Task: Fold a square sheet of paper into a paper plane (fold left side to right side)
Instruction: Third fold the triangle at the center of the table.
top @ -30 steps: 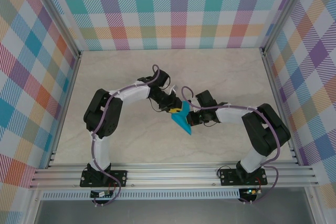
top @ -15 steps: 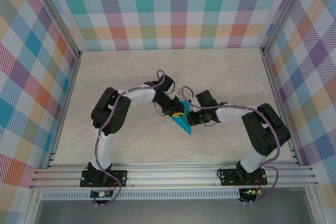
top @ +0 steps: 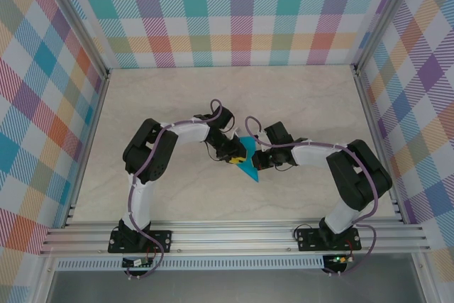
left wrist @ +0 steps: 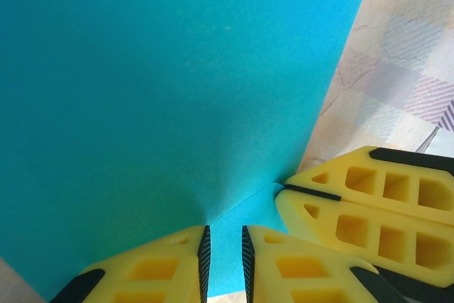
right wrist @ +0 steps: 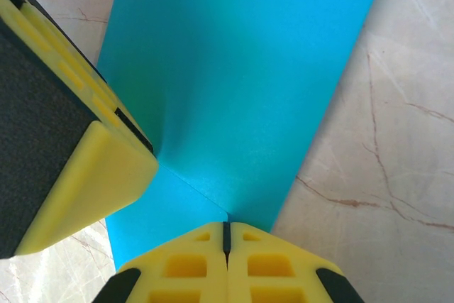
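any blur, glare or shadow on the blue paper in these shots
Top external: evenly lit and sharp, no glare; the turquoise paper looks small. Left wrist: paper in focus, darker shade by the crease above the left pincer; faint plaid reflection on the table. Right wrist: crisp, a dim patch beside that pincer's finger.

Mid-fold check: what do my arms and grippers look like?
The left arm and right arm have black joints, white links and purple cables running along them. The left gripper and right gripper have yellow fingers with box-shaped cut-outs and black pads.
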You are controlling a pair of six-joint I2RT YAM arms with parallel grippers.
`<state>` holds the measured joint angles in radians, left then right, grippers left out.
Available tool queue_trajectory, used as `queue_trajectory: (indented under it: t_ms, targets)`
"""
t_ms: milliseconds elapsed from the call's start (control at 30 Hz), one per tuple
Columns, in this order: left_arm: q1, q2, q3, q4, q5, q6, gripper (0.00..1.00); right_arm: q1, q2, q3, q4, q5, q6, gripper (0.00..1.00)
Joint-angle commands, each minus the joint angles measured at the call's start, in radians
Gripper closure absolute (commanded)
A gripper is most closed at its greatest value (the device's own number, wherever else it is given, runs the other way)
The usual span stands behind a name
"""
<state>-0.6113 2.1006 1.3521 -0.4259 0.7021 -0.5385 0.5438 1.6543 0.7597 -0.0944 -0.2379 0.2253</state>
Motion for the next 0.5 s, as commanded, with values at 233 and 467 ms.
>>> queue_trajectory:
  t_ms: [233,467]
  targets:
    - [-0.008,0.044,-0.034,-0.011,-0.082,0.007,0.79,-0.022,-0.076,0.028,-0.080,-0.064,0.053,0.92]
    - [-0.008,0.057,-0.029,-0.013,-0.095,0.007,0.79,-0.036,-0.169,0.023,-0.159,-0.068,0.063,0.76]
